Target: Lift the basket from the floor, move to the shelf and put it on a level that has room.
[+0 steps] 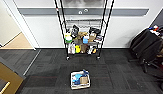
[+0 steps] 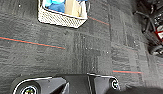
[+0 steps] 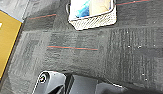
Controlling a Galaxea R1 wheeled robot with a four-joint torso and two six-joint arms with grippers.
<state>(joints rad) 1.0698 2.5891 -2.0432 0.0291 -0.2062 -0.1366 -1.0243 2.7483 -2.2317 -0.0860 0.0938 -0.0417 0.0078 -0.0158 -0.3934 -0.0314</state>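
Lighting even and diffuse, no hard shadows. All views soft and blurred. Head view bows the wall lines outward. Shelf contents indistinct.

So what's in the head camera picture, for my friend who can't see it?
A small beige woven basket holding blue cloth and a brown box sits on dark grey carpet floor. Behind it, against a white wall, stands a tall black-posted wire shelf crammed with boxes; a black office chair stands on the right.

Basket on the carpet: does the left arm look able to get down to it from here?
Probably yes: the basket sits alone on the floor, with bare carpet between it and the left wrist camera and nothing lying across the way.
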